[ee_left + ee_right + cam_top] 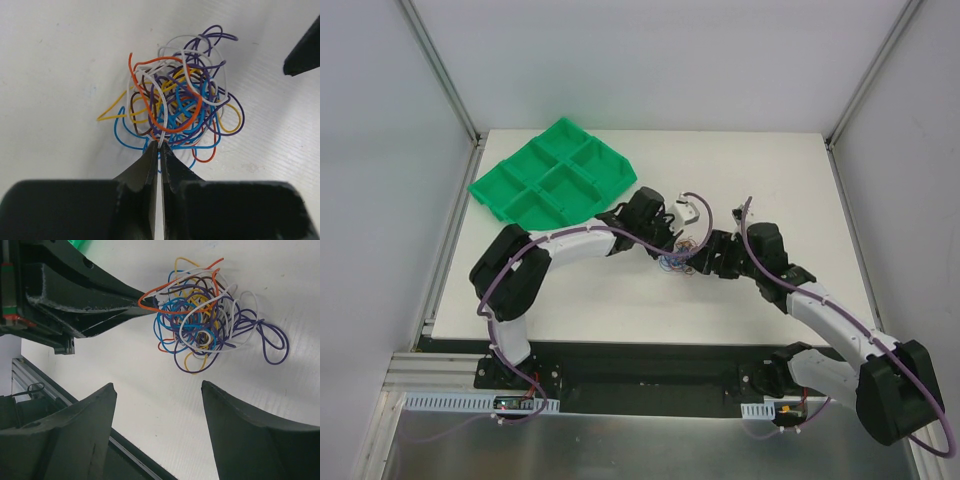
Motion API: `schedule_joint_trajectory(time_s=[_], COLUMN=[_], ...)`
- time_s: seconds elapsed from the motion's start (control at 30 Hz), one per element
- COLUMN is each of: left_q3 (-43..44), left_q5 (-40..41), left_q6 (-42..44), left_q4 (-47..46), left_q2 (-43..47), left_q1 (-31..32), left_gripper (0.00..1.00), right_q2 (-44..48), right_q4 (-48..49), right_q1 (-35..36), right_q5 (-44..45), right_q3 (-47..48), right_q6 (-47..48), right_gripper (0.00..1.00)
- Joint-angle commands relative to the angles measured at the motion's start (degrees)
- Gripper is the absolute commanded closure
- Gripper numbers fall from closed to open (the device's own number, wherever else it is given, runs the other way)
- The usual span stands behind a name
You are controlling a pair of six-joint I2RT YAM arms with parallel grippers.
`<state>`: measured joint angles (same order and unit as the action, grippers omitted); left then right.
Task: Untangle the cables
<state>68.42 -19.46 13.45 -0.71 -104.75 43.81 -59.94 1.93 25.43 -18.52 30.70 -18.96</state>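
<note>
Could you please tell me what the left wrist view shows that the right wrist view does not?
Only left wrist: a white strand entering the left end effector's shut jaws. Only right wrist: the right end effector open, and a green tray sliver. Both: the cables tangled on the table, the left end effector at their edge.

A white table (790, 180) fills the middle of the enclosure, its top matte and evenly lit with only faint, soft shadows. Pale grey wall panels (650, 60) close it in on the left, far and right sides. Two aluminium posts (440, 70) slant up from the far corners. A black strip (650, 365) borders the near edge, with a brushed metal shelf (620, 450) nearer still.
</note>
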Motion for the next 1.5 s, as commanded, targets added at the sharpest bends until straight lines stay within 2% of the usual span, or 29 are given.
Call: schedule_joint_trajectory(time_s=[0.0, 0.13, 0.33, 0.5, 0.7, 0.93, 1.03, 1.17, 1.27, 1.47], left_q3=[-0.13, -1.71, -7.07, -8.39, -7.08, -0.41, 3.55, 9.08, 12.69, 22.26], left_q5=[-1.99, -0.41, 0.39, -5.84, -11.82, -14.72, -13.41, -11.13, -7.27, -2.08], left_q6=[1.14, -3.59, -18.26, -26.45, -33.75, -36.39, -36.3, -34.9, -33.58, -29.72], left_q4=[-3.6, -3.51, -2.72, -1.66, -0.52, -0.43, 0.45, 3.78, 6.15, 13.09], left_q2=[3.06, 6.74, 15.7, 21.69, 23.36, 26.61, 28.45, 31.88, 34.69, 36.9], left_q1=[1.89, 2.07, 2.07, 2.07, 1.98, 1.98, 1.98, 2.07, 2.07, 2.07], left_gripper=[1.0, 1.0, 1.0, 1.0, 1.0, 1.0, 1.0, 1.0, 1.0, 1.0], right_q2=[0.0, -0.44, -1.14, -5.0, -11.15, -19.24, -22.23, -21.53, -20.48, -18.55], right_q4=[3.6, 3.17, 0.8, 3.77, 7.55, 10.01, 9.85, 7.12, 1.51, -4.99], right_q1=[-0.21, -0.47, -0.38, 1.02, 3.57, 7.09, 7.44, 7.35, 6.74, 2.79], right_q5=[-0.46, 0.59, 4.02, 3.4, 4.19, 6.47, 8.23, 15.87, 20.78, 26.43], right_q3=[-0.46, -0.11, 1.9, 4.01, 6.65, 8.33, 8.41, 6.92, 8.23, 10.34], right_q6=[-0.99, -1.95, -0.47, -0.55, -2.13, -4.06, -5.21, -4.95, -3.19, 0.41], right_gripper=[0.28, 0.27, 0.25, 0.24, 0.21, 0.21, 0.23, 0.25, 0.25, 0.24])
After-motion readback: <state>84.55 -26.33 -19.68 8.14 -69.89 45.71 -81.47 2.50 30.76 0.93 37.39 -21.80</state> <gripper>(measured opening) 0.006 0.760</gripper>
